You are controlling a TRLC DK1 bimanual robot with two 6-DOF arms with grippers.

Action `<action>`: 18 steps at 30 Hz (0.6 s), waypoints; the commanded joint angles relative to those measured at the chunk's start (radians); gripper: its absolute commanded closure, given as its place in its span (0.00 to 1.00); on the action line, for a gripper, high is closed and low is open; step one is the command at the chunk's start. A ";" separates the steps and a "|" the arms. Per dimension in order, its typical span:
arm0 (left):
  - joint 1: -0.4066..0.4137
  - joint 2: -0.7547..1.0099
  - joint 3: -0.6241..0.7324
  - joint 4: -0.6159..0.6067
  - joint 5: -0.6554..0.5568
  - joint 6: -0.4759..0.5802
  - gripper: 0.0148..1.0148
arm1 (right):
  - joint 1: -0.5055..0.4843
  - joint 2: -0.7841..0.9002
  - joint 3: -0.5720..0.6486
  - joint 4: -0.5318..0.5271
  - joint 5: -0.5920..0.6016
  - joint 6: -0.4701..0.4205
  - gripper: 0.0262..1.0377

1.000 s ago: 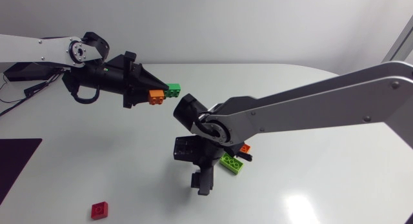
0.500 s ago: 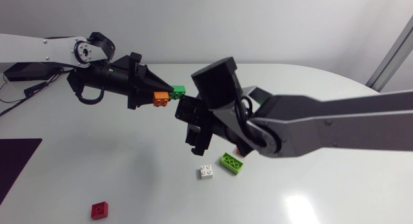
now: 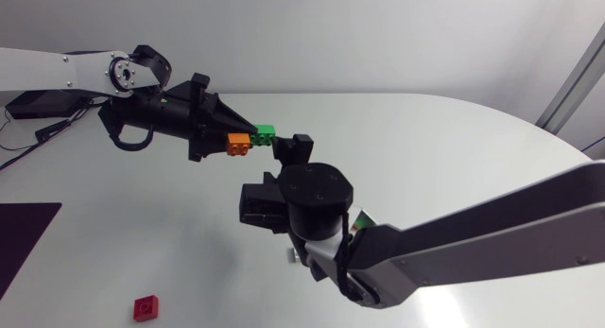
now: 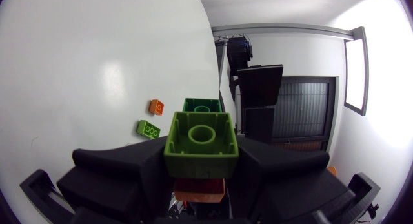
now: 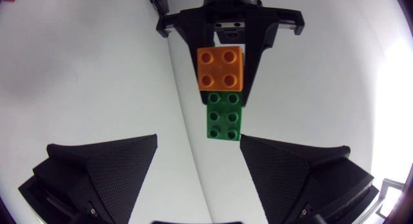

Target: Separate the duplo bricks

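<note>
My left gripper [image 3: 246,133] is held above the table's far left, shut on a small stack: an orange brick [image 3: 238,143] joined to a green brick [image 3: 265,132] that sticks out past the fingertips. The left wrist view shows the green brick [image 4: 200,143] clamped between both fingers, with orange [image 4: 200,197] beneath it. My right gripper [image 3: 291,150] is raised just in front of the stack and is open. In the right wrist view the green brick [image 5: 224,122] and orange brick [image 5: 221,69] hang ahead of my right gripper [image 5: 203,169], untouched, with the left gripper [image 5: 232,17] behind them.
A red brick [image 3: 145,308] lies near the front left. The right arm mostly hides a white brick [image 3: 291,257] on the table. A loose orange brick [image 4: 155,106] and a lime brick [image 4: 149,129] lie on the table. A dark mat [image 3: 24,238] covers the left edge.
My right arm rose from the table, leaving the white brick there, and swung up to face the left gripper's stack. The left arm shifted slightly right, still gripping.
</note>
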 commanded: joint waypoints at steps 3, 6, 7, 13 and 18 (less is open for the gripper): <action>-0.013 -0.013 -0.002 -0.007 0.025 -0.024 0.76 | -0.015 0.051 0.015 0.038 0.029 -0.057 0.12; -0.013 -0.005 -0.002 -0.007 0.025 -0.021 0.76 | -0.028 0.057 0.044 0.038 0.035 -0.057 0.12; -0.013 -0.002 -0.002 -0.006 0.025 -0.019 0.76 | -0.033 0.060 0.053 0.038 0.035 -0.057 0.12; 0.001 0.036 -0.019 -0.006 0.025 0.009 0.76 | -0.051 0.060 0.090 0.038 0.035 -0.065 0.12; 0.006 0.084 -0.013 0.002 0.025 0.013 0.76 | -0.064 0.077 0.115 0.040 0.035 -0.066 0.12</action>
